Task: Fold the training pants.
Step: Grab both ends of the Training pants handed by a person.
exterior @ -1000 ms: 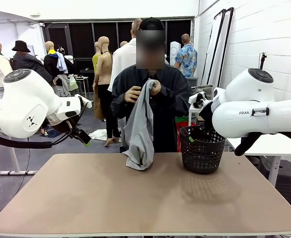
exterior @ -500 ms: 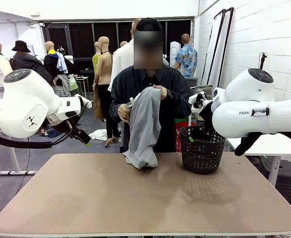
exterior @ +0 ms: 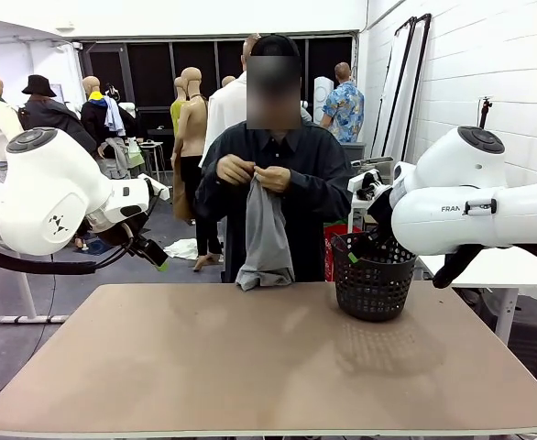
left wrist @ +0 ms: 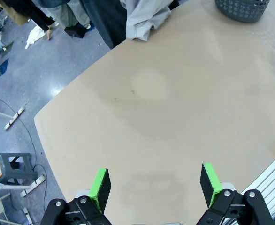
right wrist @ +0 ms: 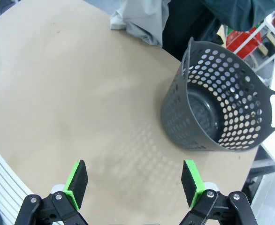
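Note:
A person at the far side holds the light grey training pants [exterior: 267,234] up at chest height in both hands. The cloth hangs bunched, its lower end just above the table's far edge. It also appears at the top of the left wrist view as training pants [left wrist: 144,16] and of the right wrist view as training pants [right wrist: 142,18]. My left gripper [exterior: 157,259] hovers over the table's left side, and my left gripper [left wrist: 155,185] stands open over bare tabletop. My right gripper [right wrist: 133,183] is open too, above the table and short of the basket.
A black mesh basket [exterior: 372,275] stands at the far right of the tan table [exterior: 250,367], and the right wrist view looks into the empty basket [right wrist: 222,108]. The person's hands [exterior: 255,174] are near the chest. Mannequins stand farther back.
The person has brought both hands together at the chest and lifted the pants, whose lower end has risen off the table. Neither arm has moved.

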`<state>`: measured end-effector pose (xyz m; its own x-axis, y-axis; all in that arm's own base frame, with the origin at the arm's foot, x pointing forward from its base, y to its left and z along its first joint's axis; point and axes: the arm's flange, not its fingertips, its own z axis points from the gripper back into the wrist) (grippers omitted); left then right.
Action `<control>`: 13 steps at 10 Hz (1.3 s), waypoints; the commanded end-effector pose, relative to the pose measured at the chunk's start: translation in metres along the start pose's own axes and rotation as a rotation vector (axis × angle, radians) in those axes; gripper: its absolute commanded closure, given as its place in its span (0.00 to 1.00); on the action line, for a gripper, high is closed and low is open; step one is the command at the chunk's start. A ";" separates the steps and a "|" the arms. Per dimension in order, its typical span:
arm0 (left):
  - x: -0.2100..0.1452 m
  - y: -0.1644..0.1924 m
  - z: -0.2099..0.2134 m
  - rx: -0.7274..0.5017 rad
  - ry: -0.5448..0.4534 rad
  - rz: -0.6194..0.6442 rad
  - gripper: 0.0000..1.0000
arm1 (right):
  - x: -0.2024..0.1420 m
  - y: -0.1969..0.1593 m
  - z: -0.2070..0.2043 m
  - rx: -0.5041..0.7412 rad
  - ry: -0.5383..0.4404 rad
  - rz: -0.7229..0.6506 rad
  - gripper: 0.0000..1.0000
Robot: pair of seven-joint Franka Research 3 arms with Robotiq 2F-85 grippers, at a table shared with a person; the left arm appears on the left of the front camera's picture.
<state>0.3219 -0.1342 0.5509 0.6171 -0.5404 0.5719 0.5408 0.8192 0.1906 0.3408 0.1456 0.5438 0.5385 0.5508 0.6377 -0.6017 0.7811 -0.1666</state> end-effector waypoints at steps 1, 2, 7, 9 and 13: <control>-0.001 -0.001 -0.001 -0.009 0.000 -0.003 0.00 | 0.000 0.001 0.000 0.002 -0.003 0.003 0.00; -0.001 -0.001 -0.001 -0.009 0.000 -0.003 0.00 | 0.000 0.001 0.000 0.002 -0.003 0.003 0.00; -0.001 -0.001 -0.001 -0.009 0.000 -0.003 0.00 | 0.000 0.001 0.000 0.002 -0.003 0.003 0.00; -0.001 -0.001 -0.001 -0.009 0.000 -0.003 0.00 | 0.000 0.001 0.000 0.002 -0.003 0.003 0.00; -0.001 -0.001 -0.001 -0.009 0.000 -0.003 0.00 | 0.000 0.001 0.000 0.002 -0.003 0.003 0.00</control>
<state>0.3219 -0.1342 0.5509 0.6171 -0.5404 0.5719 0.5408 0.8192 0.1906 0.3408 0.1456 0.5438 0.5385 0.5508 0.6377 -0.6017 0.7811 -0.1666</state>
